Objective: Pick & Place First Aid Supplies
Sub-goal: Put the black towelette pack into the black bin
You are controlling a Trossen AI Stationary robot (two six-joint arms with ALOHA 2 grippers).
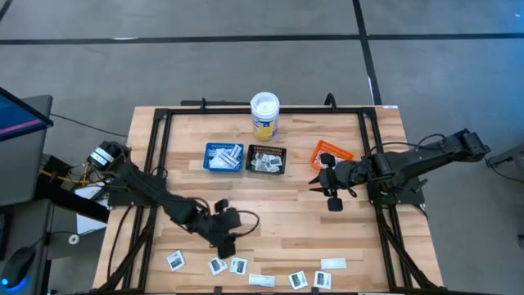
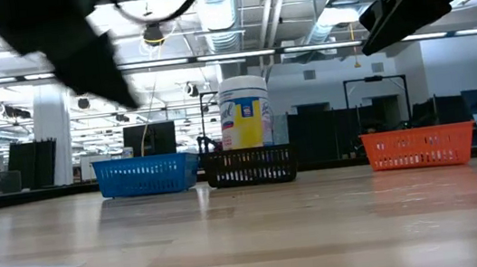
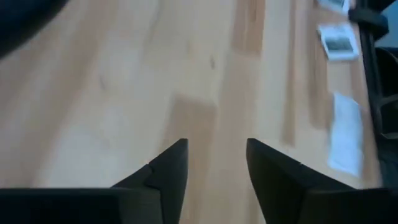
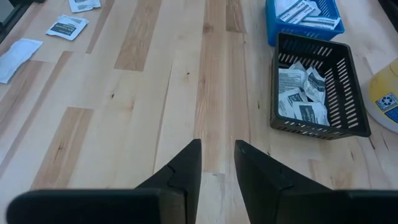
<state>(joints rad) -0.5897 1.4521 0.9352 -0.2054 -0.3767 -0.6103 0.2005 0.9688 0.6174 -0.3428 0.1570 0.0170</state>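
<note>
Wooden desk [image 1: 286,221], with everything placed here from the black tray [image 1: 268,160] at its middle. Behind the black tray, touching or nearly so: white-lidded tub [image 1: 264,115]. Just beside it toward the left arm: blue tray [image 1: 223,157], filled with narrow white-and-blue strips. Near it toward the right arm: orange tray [image 1: 332,154], contents not clear. Inside the black tray: a heap of squarish white packets [image 4: 301,93].

Left end effector [image 3: 217,146]: well apart from the black tray, toward the desk's front edge and the left arm's side. Fingers partly open, only bare wood between them, nothing held. Right end effector [image 4: 217,146]: near the black tray, toward the right arm's side, raised off the desk, waiting. Fingers parted by a narrow gap, nothing in it.

Loose first aid supplies [image 1: 217,265]: well apart from the black tray, in a scattered row along the front edge, flat on the wood, the closest just beside the left end effector.

Step in hand, by judgement: empty-handed and positioned for another pick. Next move calls for lowering the left end effector over one packet, fingertips right down at the wood, pinching a thin paper edge without shoving it off the desk, then carrying squarish ones to the black tray and strips to the blue.
</note>
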